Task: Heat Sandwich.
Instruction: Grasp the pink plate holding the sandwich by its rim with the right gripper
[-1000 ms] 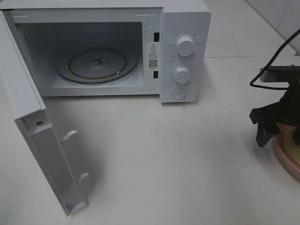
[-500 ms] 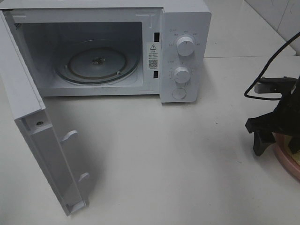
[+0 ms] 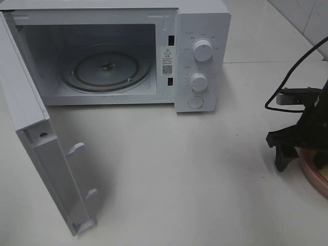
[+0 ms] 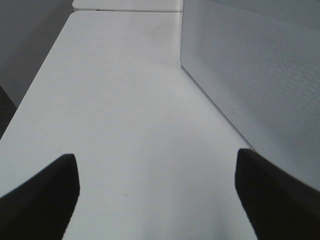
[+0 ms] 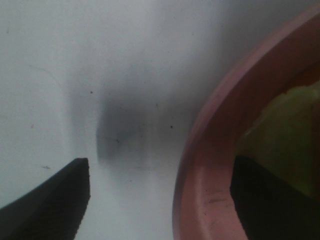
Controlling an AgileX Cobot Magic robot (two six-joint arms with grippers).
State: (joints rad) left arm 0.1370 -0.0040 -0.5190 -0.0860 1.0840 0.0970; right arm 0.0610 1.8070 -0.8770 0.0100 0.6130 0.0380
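The sandwich (image 5: 287, 127) shows in the right wrist view as pale green-yellow layers on a round pink plate (image 5: 207, 165). In the high view the plate (image 3: 310, 174) sits at the right edge of the table, and the arm hides the sandwich. My right gripper (image 3: 302, 156) is open and low over the plate's left rim. One finger (image 5: 50, 200) is outside the plate over the table, the other (image 5: 275, 200) is over the plate. My left gripper (image 4: 157, 200) is open and empty above bare table, and does not show in the high view.
A white microwave (image 3: 200, 56) stands at the back with its door (image 3: 36, 133) swung wide open to the left. A glass turntable (image 3: 107, 69) lies inside. A perforated white panel (image 4: 260, 75) stands beside the left gripper. A black cable (image 3: 287, 84) loops above the right arm.
My right gripper has moved slightly left and down at the plate's rim. Its arm now covers the sandwich in the high view. The microwave is unchanged.
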